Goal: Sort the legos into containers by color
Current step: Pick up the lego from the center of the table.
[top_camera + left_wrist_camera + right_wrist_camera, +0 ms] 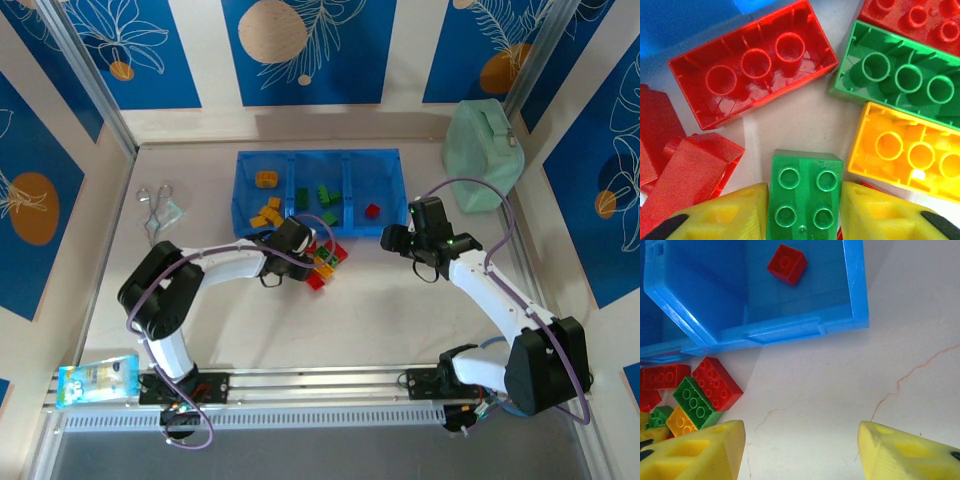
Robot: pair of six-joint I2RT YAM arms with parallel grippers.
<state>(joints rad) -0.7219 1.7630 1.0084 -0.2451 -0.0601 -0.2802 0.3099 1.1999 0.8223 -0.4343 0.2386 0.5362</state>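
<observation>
Left wrist view, left tool (804,210) nearly closed, clamping green brick (805,185)

place: robot test booth | evidence: printed wall panels (300,50), arm-mount rail (320,381)

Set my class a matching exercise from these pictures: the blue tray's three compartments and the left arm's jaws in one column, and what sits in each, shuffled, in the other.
Column one
1. left compartment
2. middle compartment
3. right compartment
4. left arm's jaws

Column two
A. one red brick
B. one four-stud green brick
C. yellow bricks
D. several green bricks

Pairs: 1-C, 2-D, 3-A, 4-B
</observation>
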